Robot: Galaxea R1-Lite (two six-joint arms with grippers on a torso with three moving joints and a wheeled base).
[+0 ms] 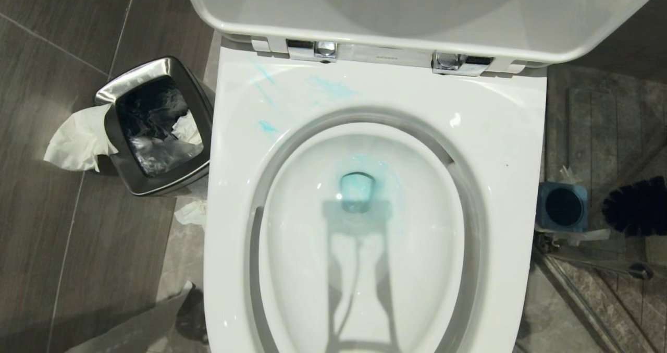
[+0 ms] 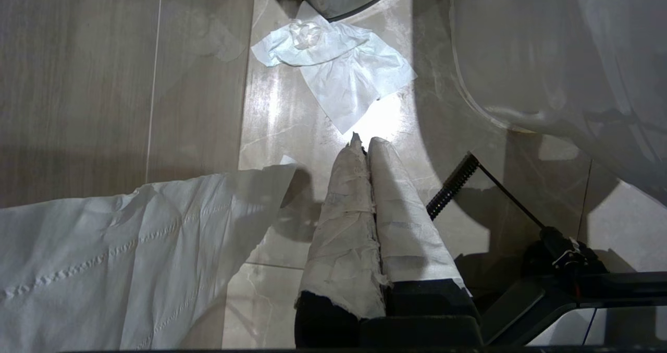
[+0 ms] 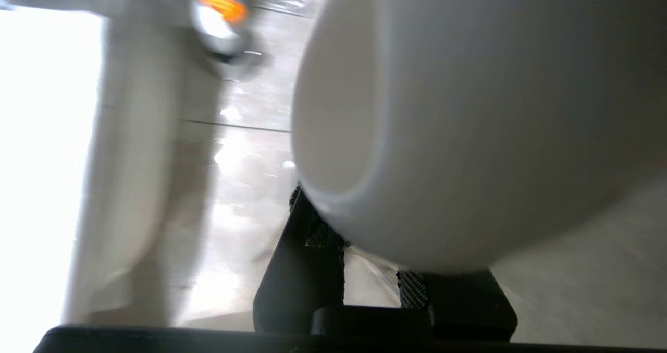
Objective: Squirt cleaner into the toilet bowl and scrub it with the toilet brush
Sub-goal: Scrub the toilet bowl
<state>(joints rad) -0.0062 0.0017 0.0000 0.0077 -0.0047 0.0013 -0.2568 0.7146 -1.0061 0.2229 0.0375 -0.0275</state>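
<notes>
Head view: large glossy white ceramic toilet bowl (image 1: 510,134) fills the frame, white seat and lid (image 1: 417,14) raised on chrome hinges (image 1: 325,49). Thin turquoise-blue cleaner (image 1: 268,128) shows as pale smears on the back-left of the broad rim, plus a teal tint in the water at the drain.

Toilet brush (image 1: 638,205): only its bushy black bristle head is visible, at the right edge of the head view, in the air just right of the square blue-grey ribbed holder (image 1: 563,207), outside the bowl. Holder stands on the floor beside the bowl's right side.

Right gripper (image 3: 375,269): its wrist view is blocked by a big rounded white shape, blurred, sitting between the black jaws. Looks like the brush handle's end, jaws narrow and clamped on it; no wider gap visible.

Left gripper (image 2: 365,144): hangs low over the grey tile floor, left of the bowl's base. Jaws wrapped in white paper, pressed together, holding nothing.

Left of the bowl: small steel waste bin (image 1: 151,186) with black liner and crumpled white tissue (image 1: 78,139) hanging over its left edge. Another crumpled tissue on the floor (image 2: 333,63) ahead of the left gripper, between bin and bowl. A large white paper sheet (image 2: 130,259) lies near that gripper.
</notes>
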